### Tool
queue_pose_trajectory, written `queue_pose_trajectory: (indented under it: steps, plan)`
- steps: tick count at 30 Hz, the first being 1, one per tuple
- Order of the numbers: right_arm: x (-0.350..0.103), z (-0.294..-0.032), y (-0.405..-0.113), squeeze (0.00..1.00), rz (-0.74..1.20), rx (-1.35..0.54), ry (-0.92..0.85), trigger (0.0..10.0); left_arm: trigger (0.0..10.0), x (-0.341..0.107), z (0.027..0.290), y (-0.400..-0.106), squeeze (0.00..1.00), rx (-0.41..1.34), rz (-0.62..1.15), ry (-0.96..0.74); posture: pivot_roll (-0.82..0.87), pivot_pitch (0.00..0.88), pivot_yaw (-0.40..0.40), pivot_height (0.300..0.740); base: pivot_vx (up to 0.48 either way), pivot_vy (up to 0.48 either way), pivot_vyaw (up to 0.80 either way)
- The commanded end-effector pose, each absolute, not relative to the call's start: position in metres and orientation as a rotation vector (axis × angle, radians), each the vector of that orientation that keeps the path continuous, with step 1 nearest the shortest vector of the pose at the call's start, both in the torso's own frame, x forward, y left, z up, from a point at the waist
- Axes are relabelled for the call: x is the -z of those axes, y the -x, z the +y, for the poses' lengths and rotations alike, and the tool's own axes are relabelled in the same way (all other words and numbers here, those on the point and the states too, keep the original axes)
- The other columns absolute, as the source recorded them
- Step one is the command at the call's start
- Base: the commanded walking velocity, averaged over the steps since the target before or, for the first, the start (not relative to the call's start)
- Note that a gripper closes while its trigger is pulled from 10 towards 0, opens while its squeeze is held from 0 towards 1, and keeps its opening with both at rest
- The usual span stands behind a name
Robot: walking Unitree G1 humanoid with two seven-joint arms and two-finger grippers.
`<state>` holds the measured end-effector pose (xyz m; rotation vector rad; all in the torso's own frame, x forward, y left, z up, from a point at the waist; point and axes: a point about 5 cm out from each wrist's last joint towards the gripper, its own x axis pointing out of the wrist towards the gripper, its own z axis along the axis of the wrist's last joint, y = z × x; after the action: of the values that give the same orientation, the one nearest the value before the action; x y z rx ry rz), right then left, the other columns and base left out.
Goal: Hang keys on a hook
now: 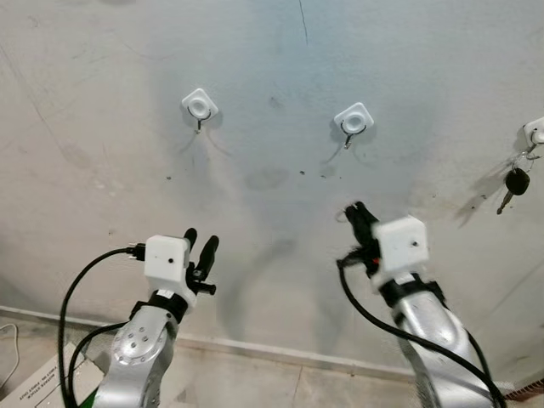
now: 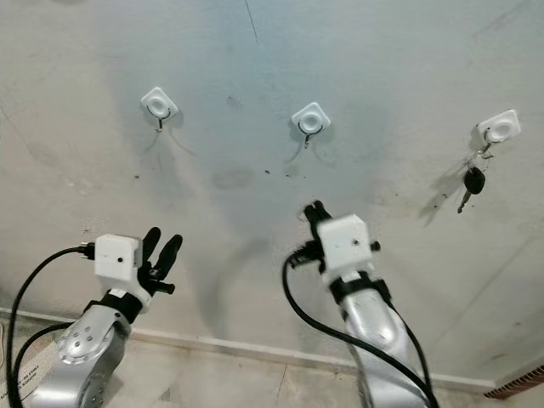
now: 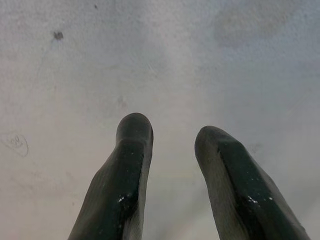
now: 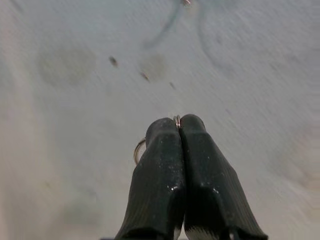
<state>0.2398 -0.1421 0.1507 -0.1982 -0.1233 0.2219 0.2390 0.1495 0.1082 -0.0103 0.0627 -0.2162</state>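
Three white hooks are fixed to the grey wall: a left hook, a middle hook and a right hook. A black-headed key hangs from the right one. My right gripper is raised toward the wall, below the middle hook and clear of it. It is shut on a thin metal key ring, whose loop sticks out beside the fingertips; whatever hangs from the ring is hidden. My left gripper is open and holds nothing, lower down and well below the left hook.
A skirting board runs along the foot of the wall, with tiled floor beneath it. A cardboard box and a white cable lie at the lower left. Black cables loop from both wrists.
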Motion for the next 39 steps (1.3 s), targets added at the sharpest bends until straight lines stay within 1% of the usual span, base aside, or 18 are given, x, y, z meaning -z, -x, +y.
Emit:
queue_pose_trajectory:
  steps: [1,3,20,33,39]
  plan:
    - [-0.156,-0.144,-0.236,0.0,-0.13,-0.214,0.19,10.0,10.0,-0.11,0.151,-0.236,0.0,0.227,0.067,-0.005,-0.05,0.057,0.03,0.74,0.0,0.0,0.0]
    - [-0.151,-0.151,-0.23,0.0,-0.086,-0.184,0.185,10.0,10.0,-0.108,0.15,-0.234,0.0,0.232,0.088,-0.007,-0.06,0.058,0.033,0.74,0.0,-0.122,0.0]
    - [-0.155,-0.143,-0.232,0.0,-0.075,-0.218,0.186,10.0,10.0,-0.109,0.147,-0.235,0.0,0.243,0.099,0.015,-0.06,0.06,0.026,0.74,0.0,-0.267,0.0]
    - [-0.155,-0.142,-0.233,0.0,-0.07,-0.223,0.188,10.0,10.0,-0.108,0.147,-0.235,0.0,0.243,0.108,0.014,-0.06,0.065,0.03,0.74,0.0,0.0,0.0]
    - [-0.163,-0.139,-0.241,0.0,-0.105,-0.223,0.185,10.0,10.0,-0.109,0.148,-0.236,0.0,0.251,0.102,0.022,-0.05,0.069,0.032,0.74,0.0,0.0,0.0]
